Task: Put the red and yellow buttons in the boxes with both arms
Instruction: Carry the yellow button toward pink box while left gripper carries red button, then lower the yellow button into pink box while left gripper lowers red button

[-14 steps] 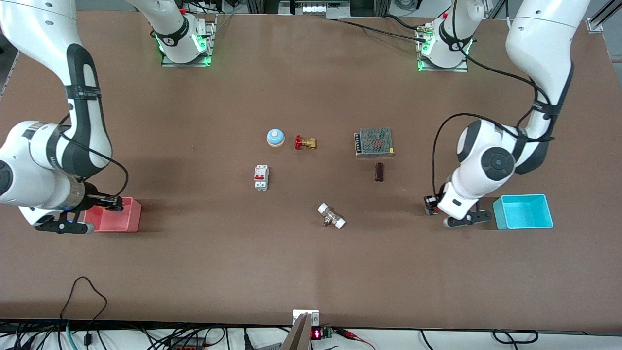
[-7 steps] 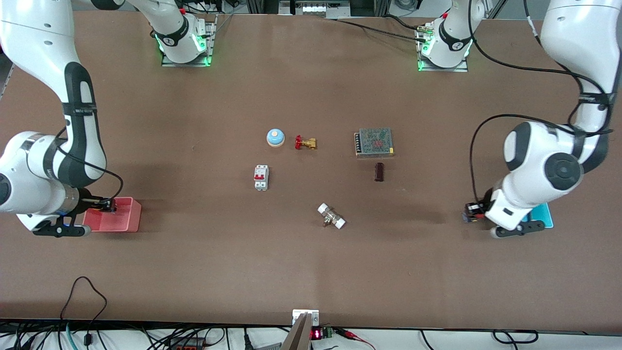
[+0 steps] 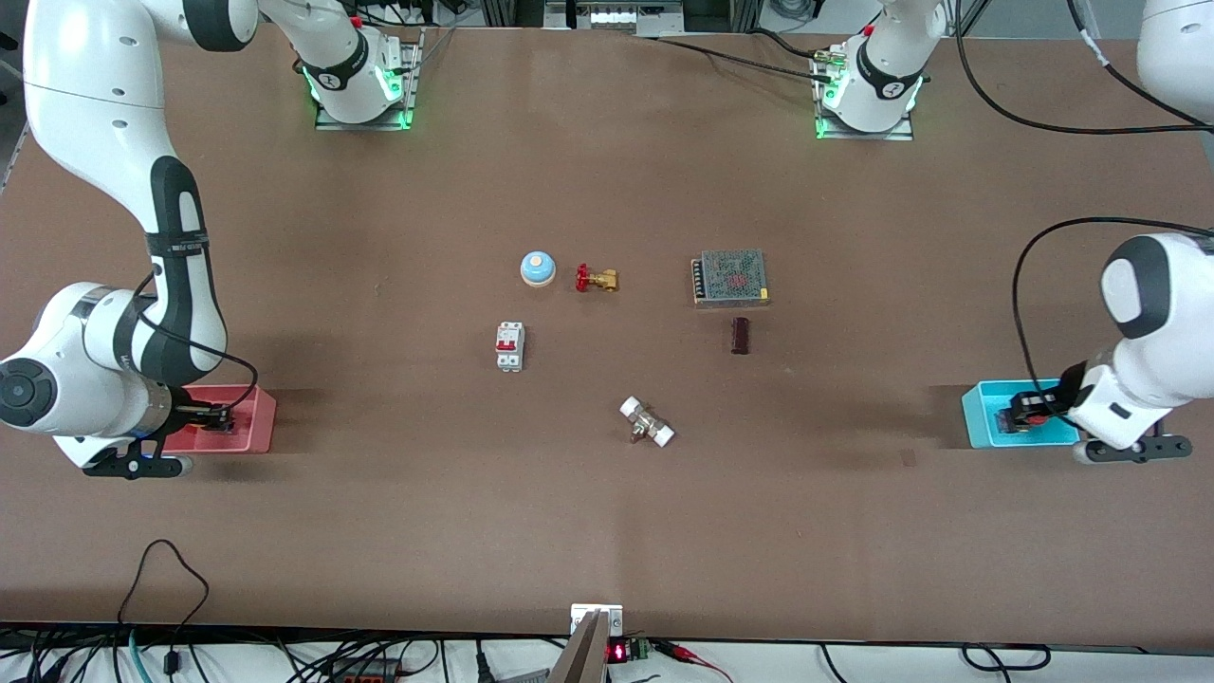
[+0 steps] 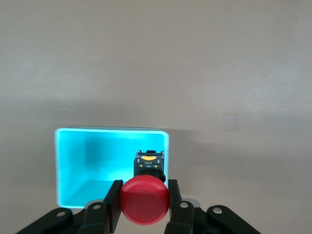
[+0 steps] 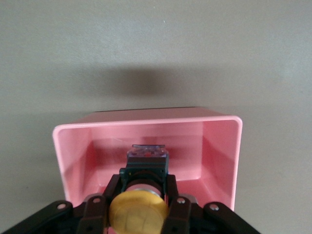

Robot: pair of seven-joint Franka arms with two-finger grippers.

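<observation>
The red button [image 4: 145,202] is held clamped in the left gripper's [image 4: 144,204] jaws over the cyan box [image 3: 989,417]. The yellow button [image 5: 138,211] is gripped in the right gripper's [image 5: 139,207] jaws over the pink box [image 5: 146,131] on the desk [image 3: 607,493].

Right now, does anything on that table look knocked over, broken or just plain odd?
Nothing stands out. The left gripper holds the red button over the cyan box, and the right gripper holds the yellow button over the pink box. Both boxes sit upright; nothing looks spilled or damaged.
</observation>
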